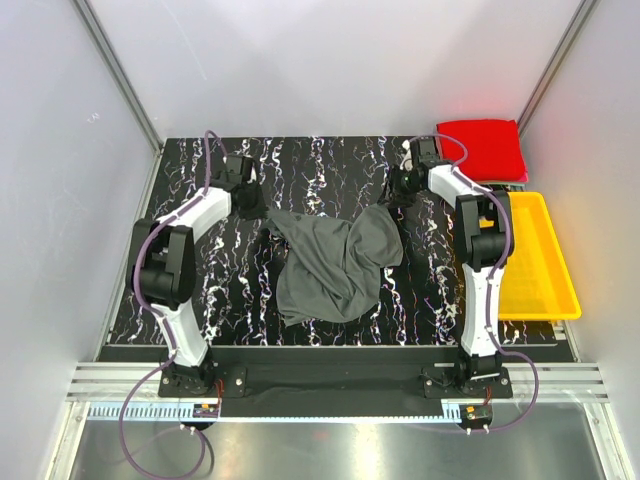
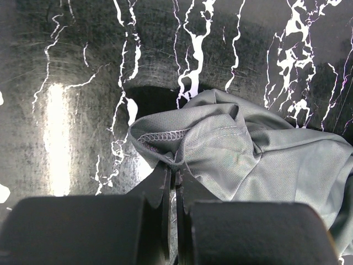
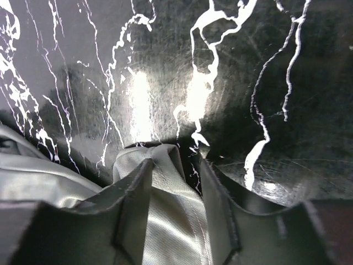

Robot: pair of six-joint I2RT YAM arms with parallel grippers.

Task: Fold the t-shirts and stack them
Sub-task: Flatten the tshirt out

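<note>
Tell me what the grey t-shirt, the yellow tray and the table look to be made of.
The grey t-shirt: thin knit cloth with a slight sheen, perhaps synthetic; fine mesh texture and a stitched hem show. The yellow tray: probably moulded plastic, smooth and evenly coloured. The table: glossy black, white marble-like veins, glare spots; laminate or stone, unclear.

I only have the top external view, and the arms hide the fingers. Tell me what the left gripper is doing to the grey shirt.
Observer: The left gripper is shut on the grey shirt, right beside its stitched hem.
Operator: Now report the right one.
Observer: A fold of the shirt runs between the fingers of the right gripper. They stand apart, and I cannot tell whether the fold is pinched.
Operator: Say where that fold ends.
Observer: Its tip ends about level with the fingertips, with the glossy black table beyond.
</note>
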